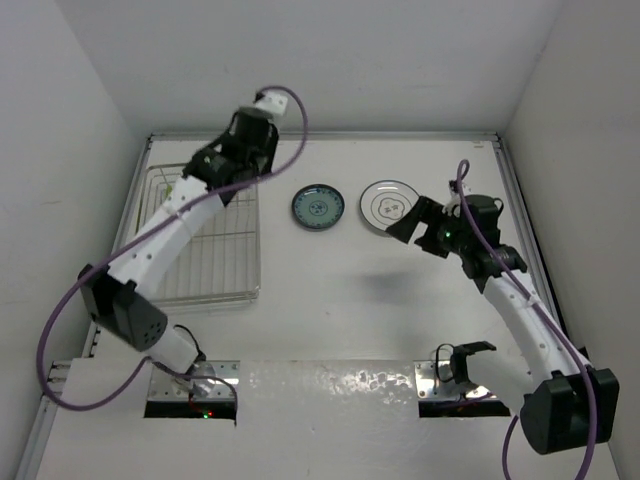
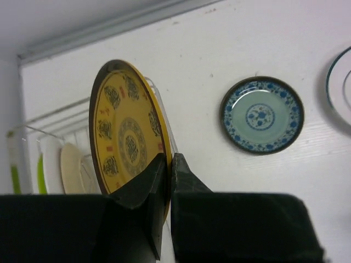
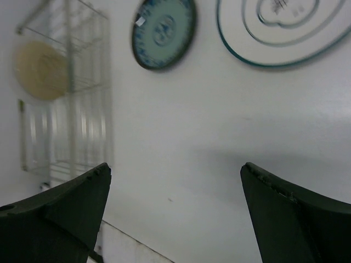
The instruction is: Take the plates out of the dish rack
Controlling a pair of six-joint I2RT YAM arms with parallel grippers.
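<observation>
Two are out already: the teal-blue patterned round plate point(image 1: 318, 207) and the white round plate with dark lines point(image 1: 391, 207) lie flat on the table, right of the silver wire dish rack point(image 1: 225, 262). The left gripper point(image 2: 169, 163) pinches the rim of the yellow-brown patterned plate point(image 2: 127, 131), upright at the rack's far end. The right gripper point(image 3: 175, 171) hangs spread wide, empty. A lime green plate point(image 2: 13, 171) and a pale plate point(image 2: 68, 167) sit in the slots, so roughly halfway, I'd say.

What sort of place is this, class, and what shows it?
Probably a robot test cell, not a kitchen: a white table boxed in by white panels, left arm and right arm bolted at its edge, and a dish rack.
</observation>
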